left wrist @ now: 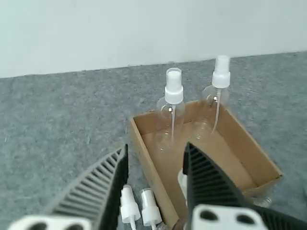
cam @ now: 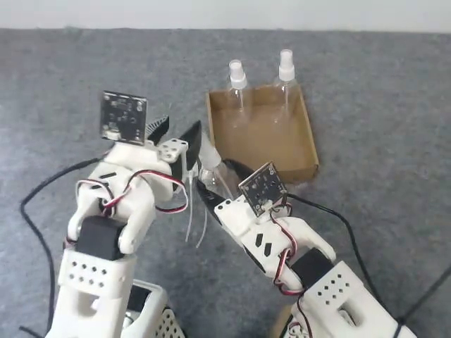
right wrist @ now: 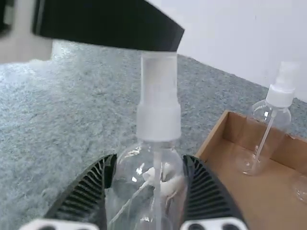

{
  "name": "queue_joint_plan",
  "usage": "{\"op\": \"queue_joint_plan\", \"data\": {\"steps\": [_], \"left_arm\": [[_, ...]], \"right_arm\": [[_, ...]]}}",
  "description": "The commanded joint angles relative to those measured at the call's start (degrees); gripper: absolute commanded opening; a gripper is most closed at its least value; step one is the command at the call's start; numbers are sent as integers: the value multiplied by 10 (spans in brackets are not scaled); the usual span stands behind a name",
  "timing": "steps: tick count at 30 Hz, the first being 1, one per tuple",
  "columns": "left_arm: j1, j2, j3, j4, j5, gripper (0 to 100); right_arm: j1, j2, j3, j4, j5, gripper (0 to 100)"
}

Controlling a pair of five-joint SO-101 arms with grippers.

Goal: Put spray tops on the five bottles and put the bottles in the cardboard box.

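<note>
My right gripper point(cam: 219, 180) is shut on a clear bottle point(cam: 213, 171) just in front of the cardboard box point(cam: 308, 144); in the right wrist view the bottle point(right wrist: 147, 181) stands upright between the fingers point(right wrist: 205, 191). A white spray top point(right wrist: 158, 103) sits on its neck. My left gripper point(cam: 176, 134) hangs open just above and beside that top, one black finger point(right wrist: 110, 23) over it. Two capped bottles point(cam: 238, 88) point(cam: 285, 76) stand at the box's far end. Two loose spray tops point(left wrist: 127, 205) point(left wrist: 149, 206) lie on the carpet below my left gripper point(left wrist: 154, 184).
Grey carpet point(cam: 366, 84) covers the table. The box's near half point(left wrist: 225, 158) holds nothing. The loose tops' thin tubes point(cam: 194, 220) lie between the two arms. Cables point(cam: 42, 186) run along both sides at the front.
</note>
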Motion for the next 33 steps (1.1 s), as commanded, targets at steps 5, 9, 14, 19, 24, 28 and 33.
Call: {"op": "queue_joint_plan", "data": {"steps": [5, 9, 14, 19, 24, 28, 33], "left_arm": [[3, -6, -47, 10, -18, 170], [-64, -23, -118, 81, -15, 174], [-104, -116, -48, 105, -15, 174], [-103, -257, 102, 79, -18, 175], [-47, -331, 198, 77, -32, 252], [3, -345, 224, 82, -31, 308], [6, -344, 225, 77, -33, 311]], "right_arm": [[2, -21, -10, -15, -8, 6], [5, -21, -10, -11, -8, 6], [7, -16, -19, -9, -6, 6], [66, -13, -105, 37, -6, 6], [112, 83, -249, 82, -9, 6], [111, 207, -363, 101, -11, 6], [99, 322, -469, 149, -12, 6]]}}
